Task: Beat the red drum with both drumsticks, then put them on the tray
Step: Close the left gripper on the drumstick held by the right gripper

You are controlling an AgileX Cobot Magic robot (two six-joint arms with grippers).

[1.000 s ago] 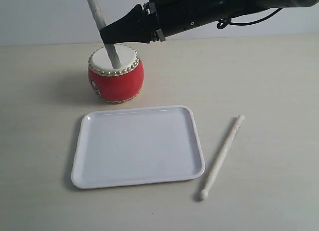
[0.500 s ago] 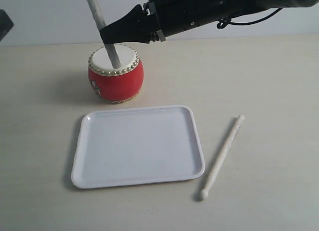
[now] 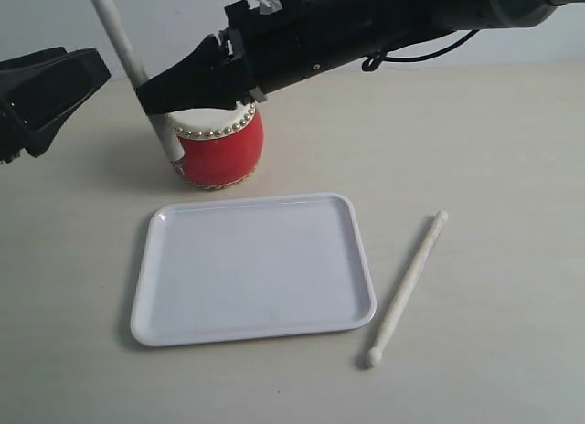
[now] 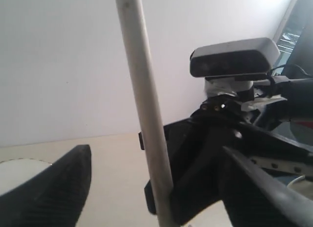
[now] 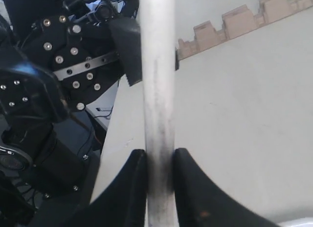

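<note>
The right fingers [image 3: 178, 81] grasp one stick [image 3: 119, 40], tilted just beside the drum [image 3: 224, 150]; the left fingers [image 3: 55, 90] stand spread, empty, nearby. A handover looks due: the left should close on bare shaft before the right lets go.

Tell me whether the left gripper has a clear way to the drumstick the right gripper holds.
Probably yes. The left gripper is open and faces the drumstick with nothing between them, and the shaft above the right gripper is bare.
</note>
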